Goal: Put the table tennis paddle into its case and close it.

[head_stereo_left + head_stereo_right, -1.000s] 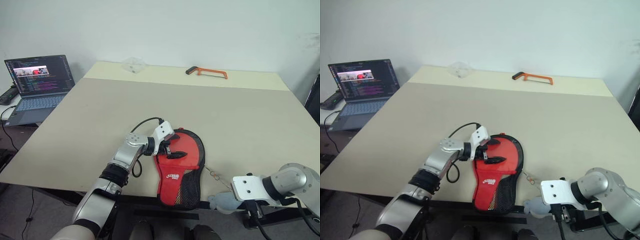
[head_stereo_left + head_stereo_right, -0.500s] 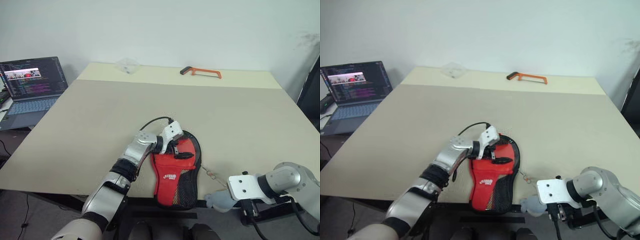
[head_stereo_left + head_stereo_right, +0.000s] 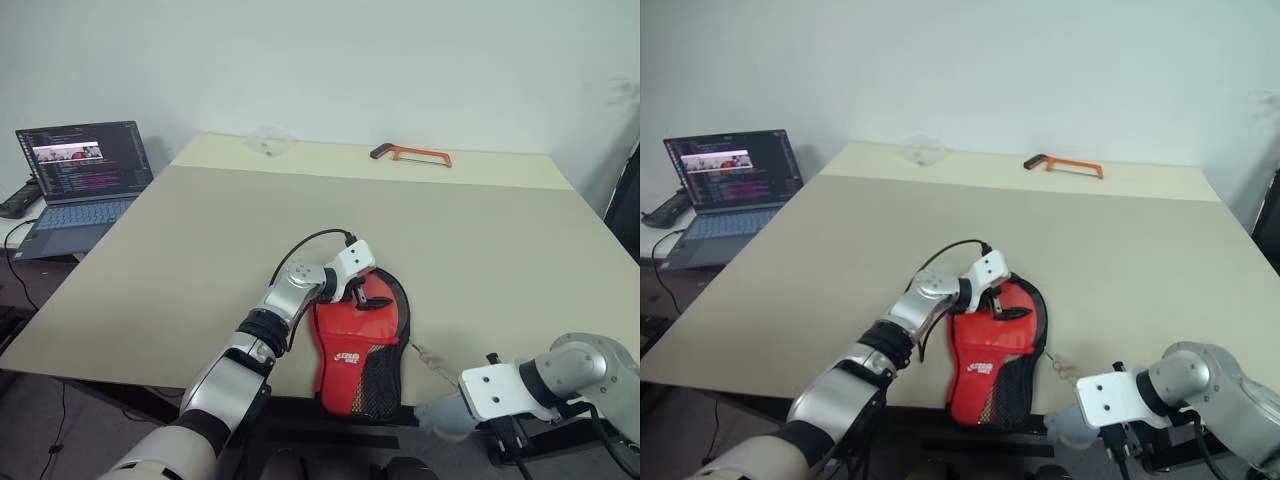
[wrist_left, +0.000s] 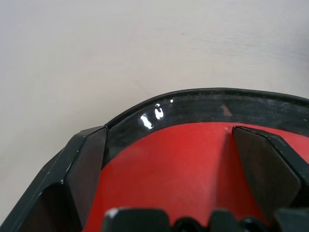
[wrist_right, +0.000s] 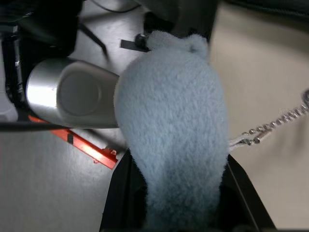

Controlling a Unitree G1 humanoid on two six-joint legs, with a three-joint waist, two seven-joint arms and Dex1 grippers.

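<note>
The case (image 3: 352, 352) lies flat near the table's front edge, red side up, with its white logo and black mesh panel toward me. The table tennis paddle is hidden. My left gripper (image 3: 366, 296) hovers open over the case's round far end. In the left wrist view its two black fingers (image 4: 88, 164) straddle the red face and black edging (image 4: 203, 104). At the front right, off the table edge, my right gripper (image 3: 450, 412) is shut on a grey fuzzy lump (image 5: 174, 140). A thin chain (image 3: 425, 352) runs from the lump to the case.
A laptop (image 3: 85, 170) stands open on a side table at the left. An orange hacksaw (image 3: 410, 153) and a clear plastic piece (image 3: 268, 143) lie at the far edge of the beige table (image 3: 470, 230).
The camera has shifted. My left gripper has moved slightly right over the case's round end, still open. The right gripper keeps its hold on the fuzzy lump.
</note>
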